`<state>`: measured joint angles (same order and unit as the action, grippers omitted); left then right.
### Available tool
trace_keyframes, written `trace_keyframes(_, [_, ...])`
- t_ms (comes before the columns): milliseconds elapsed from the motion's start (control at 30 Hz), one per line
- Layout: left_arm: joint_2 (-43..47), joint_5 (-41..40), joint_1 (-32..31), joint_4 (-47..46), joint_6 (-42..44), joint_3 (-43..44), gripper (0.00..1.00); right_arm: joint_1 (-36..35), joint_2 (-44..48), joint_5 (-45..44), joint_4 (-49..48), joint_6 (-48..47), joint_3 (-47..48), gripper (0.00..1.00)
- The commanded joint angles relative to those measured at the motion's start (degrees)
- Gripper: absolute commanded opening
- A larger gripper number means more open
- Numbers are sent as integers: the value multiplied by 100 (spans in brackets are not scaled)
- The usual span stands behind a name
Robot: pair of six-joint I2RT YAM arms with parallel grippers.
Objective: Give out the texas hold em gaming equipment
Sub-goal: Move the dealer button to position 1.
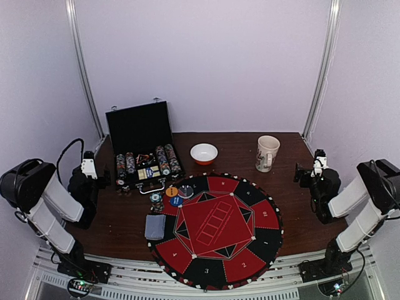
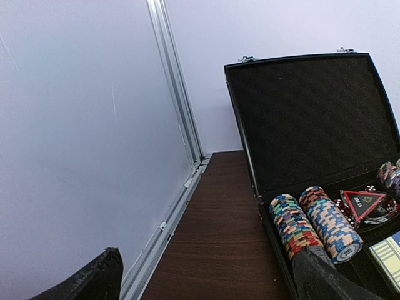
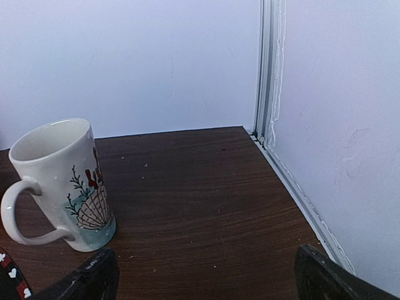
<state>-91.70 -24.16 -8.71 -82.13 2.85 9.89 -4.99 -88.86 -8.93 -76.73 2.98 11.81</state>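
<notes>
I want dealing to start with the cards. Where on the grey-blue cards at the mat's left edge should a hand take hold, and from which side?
Probably from straight above with the left hand, open and nearest: the cards lie flat, backs up, so only their edges offer purchase. Pinch across the two long side edges; their narrower span suits the grip.
</notes>
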Motion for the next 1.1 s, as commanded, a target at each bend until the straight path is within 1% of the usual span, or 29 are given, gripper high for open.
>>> trace_keyframes(0, [86,131,47,-43,-95,93,98,31,-22,10,-44,31,89,100])
trace_keyframes(67, [103,309,176,155,-178,184,98,32,-22,17,-44,27,84,100])
trace_keyframes(133, [168,681,430,435,-414,321,98,32,-27,14,-44,27,87,100])
trace_keyframes(267, [170,698,443,353,-391,291,98,128,-23,214,48,104,133,100])
trace_keyframes(300, [194,607,437,319,-397,281,98,137,-16,230,21,117,117,100])
trace_keyframes(333, [304,350,414,508,-507,301,98,145,21,179,62,144,149,100])
trace_keyframes(367, [376,316,401,573,-516,256,98,152,173,-32,353,235,238,100])
trace_keyframes(400, [323,252,345,233,-422,184,98,160,470,-298,867,335,377,100])
trace_keyframes(433, [278,122,170,-220,-291,-142,98,176,815,-521,1441,461,536,100])
trace_keyframes(467, [264,-34,29,-621,-150,-288,98,215,1137,-660,1823,572,630,100])
trace_keyframes(500, [227,-108,-120,-809,1,-397,98,271,1482,-678,1944,630,650,100])
trace_keyframes(567, [63,-241,-259,-1508,246,-562,98,360,2137,-573,2202,618,764,100])
trace_keyframes(633, [94,-220,-282,-1567,245,-644,98,392,2622,-414,2971,636,1229,100])
trace_keyframes(700, [77,-155,-295,-1790,269,-738,98,402,2880,-44,3807,621,1857,100])
trace_keyframes(733, [68,-284,-353,-2052,421,-795,98,396,2927,222,4184,617,2152,100])
trace_keyframes(767, [235,-647,-511,-2010,538,-819,98,395,2941,502,4485,616,2450,100])
trace_keyframes(800, [607,-598,-577,-1629,604,-826,98,394,2944,828,4769,634,2705,100])
trace_keyframes(833, [1071,-395,-587,-968,591,-740,98,390,2933,1169,5074,662,2953,100])
trace_keyframes(867, [1616,-228,-586,-100,630,-427,98,381,2918,1457,5257,708,3264,100])
trace_keyframes(900, [1943,-184,-588,766,636,-111,98,354,2881,1677,5487,780,3478,100])
trace_keyframes(967, [2351,-490,-588,2107,170,563,98,243,2788,1863,5947,939,3927,100])
trace_keyframes(1000, [2510,-473,-591,2796,-156,811,98,151,2736,1879,6143,1012,4117,100])
trace_keyframes(1067, [2793,13,-622,3758,-573,1391,98,-97,2629,1917,6473,1136,4442,100])
